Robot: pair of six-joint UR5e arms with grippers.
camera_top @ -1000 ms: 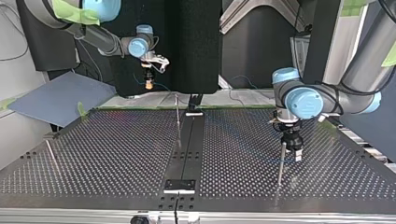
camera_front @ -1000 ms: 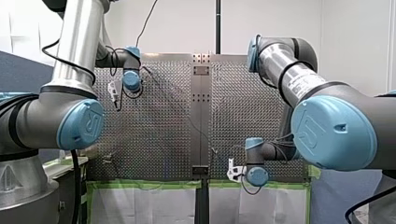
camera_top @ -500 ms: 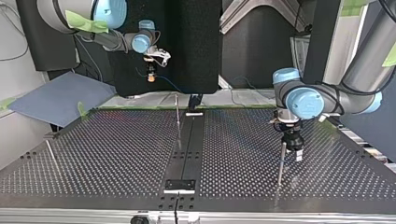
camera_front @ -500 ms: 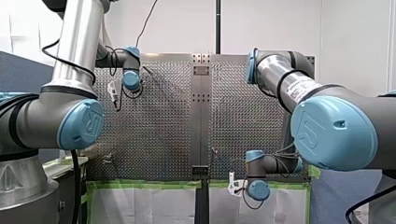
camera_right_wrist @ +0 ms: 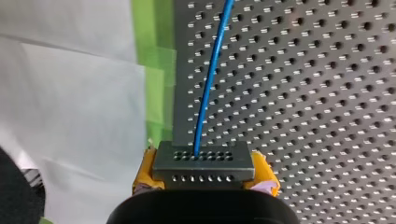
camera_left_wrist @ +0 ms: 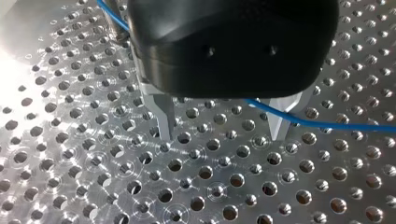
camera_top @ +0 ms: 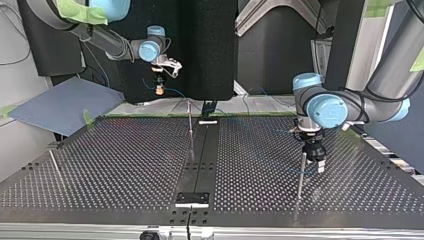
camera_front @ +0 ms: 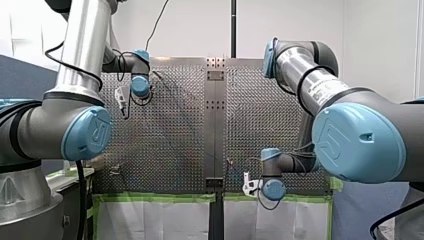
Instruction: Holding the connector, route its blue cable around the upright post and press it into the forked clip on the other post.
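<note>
Your right gripper is clamped on the connector above the counter edge. The connector looks rigid, so grip there. Expect the thin blue cable to flex freely. Your left gripper stands apart.

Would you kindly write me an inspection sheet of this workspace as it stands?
Surface: perforated table, black centre strip.
Job's things: connector in my right gripper; three upright posts, one beside my left gripper; forked clip too small to tell.
Clutter: nothing seen.
Grippers: right, yellow pads, shut on connector at the taped edge; left open over the table.
Cables: blue cable runs from connector across the table and passes one left finger.
Surroundings: green tape on the table edge, white sheet beyond; blue-grey panel at top view's left.
</note>
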